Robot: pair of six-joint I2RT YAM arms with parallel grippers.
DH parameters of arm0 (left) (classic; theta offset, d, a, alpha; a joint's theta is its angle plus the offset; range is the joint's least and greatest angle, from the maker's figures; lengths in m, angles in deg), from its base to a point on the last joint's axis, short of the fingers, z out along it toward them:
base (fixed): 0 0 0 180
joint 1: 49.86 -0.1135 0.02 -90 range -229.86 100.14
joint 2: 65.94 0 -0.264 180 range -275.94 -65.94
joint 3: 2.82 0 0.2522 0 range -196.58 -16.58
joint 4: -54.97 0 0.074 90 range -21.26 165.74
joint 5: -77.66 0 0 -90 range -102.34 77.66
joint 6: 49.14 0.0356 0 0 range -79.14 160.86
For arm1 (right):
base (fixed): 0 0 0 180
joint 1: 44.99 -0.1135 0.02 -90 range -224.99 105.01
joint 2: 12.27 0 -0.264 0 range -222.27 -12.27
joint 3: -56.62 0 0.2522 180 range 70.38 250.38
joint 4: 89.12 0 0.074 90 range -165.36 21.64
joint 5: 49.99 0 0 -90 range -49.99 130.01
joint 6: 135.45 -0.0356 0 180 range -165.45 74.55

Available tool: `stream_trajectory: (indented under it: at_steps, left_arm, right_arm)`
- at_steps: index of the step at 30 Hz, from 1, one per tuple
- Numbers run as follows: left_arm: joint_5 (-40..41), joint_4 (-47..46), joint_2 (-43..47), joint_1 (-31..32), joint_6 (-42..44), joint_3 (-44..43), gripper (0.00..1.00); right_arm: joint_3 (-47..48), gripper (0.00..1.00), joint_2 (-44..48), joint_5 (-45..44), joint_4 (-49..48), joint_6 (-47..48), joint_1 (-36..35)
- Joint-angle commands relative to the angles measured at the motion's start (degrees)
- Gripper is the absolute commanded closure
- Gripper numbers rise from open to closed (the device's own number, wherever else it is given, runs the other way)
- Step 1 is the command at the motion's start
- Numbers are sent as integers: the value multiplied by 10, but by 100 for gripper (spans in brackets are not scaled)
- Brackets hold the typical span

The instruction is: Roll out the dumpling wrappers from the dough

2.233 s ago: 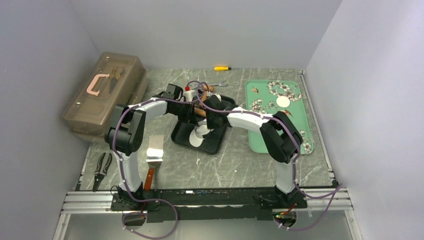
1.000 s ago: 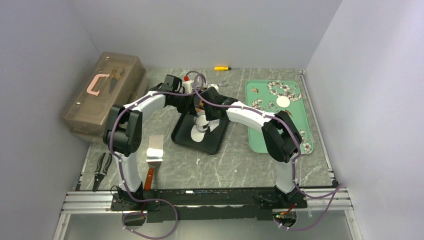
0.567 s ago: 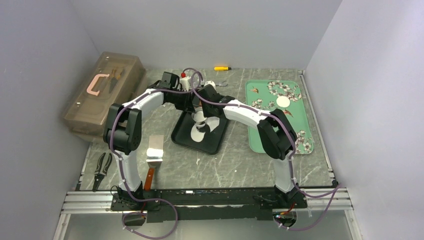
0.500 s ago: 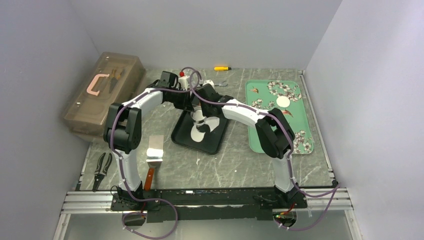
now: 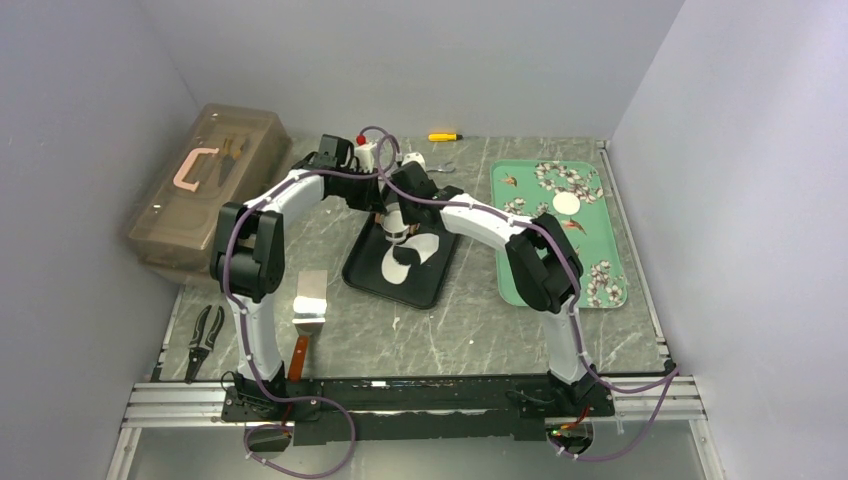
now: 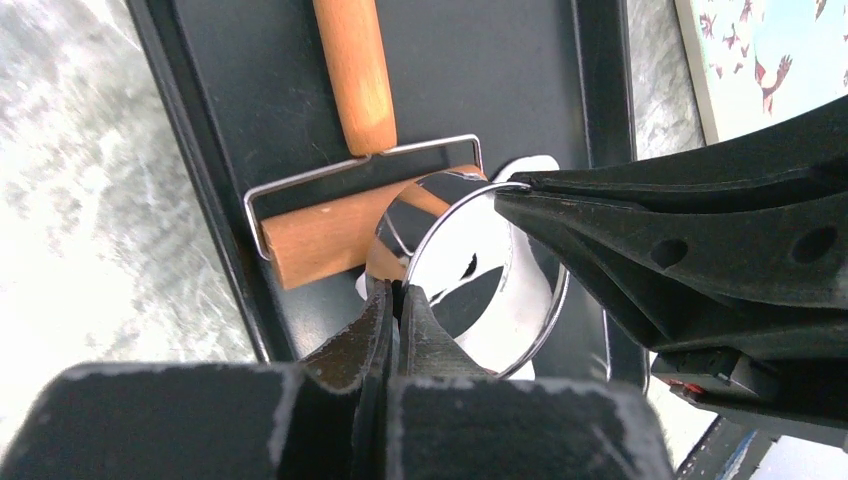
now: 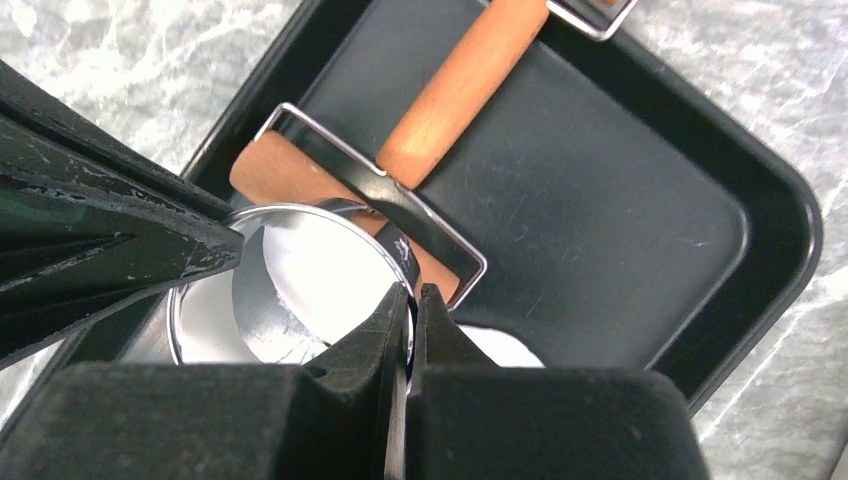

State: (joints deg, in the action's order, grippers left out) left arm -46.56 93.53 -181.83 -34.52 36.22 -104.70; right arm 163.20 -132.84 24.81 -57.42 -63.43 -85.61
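Note:
Both grippers pinch the rim of a shiny metal ring cutter from opposite sides, over the far half of a black tray. My left gripper is shut on the ring's near edge. On the other side, my right gripper is shut on the ring's wall. The dough lies flattened as a white sheet in the tray, and more dough shows through the ring. A brown wooden roller lies just beyond, the roller pointing to the tray's far end. One round dumpling wrapper rests on the green tray.
A brown translucent toolbox stands at the back left. A metal scraper and pliers lie left of the black tray. A yellow screwdriver and a small wrench lie near the back wall.
Both arms have carried the ring cutter from the near part of the dough sheet toward the far end of the tray, uncovering the white sheet. Both grips stayed shut.

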Motion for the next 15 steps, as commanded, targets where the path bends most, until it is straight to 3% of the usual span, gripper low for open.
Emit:
stream_trajectory:
  at_steps: [1, 15]
  left_arm:
    - [-32, 37, 3, -8, 6, -45, 100]
    - [-26, 46, -24, -28, 23, -83, 100]
  right_arm:
    - [39, 100, -22, -51, -2, 32, 15]
    - [110, 100, -65, -58, 5, 44, 20]
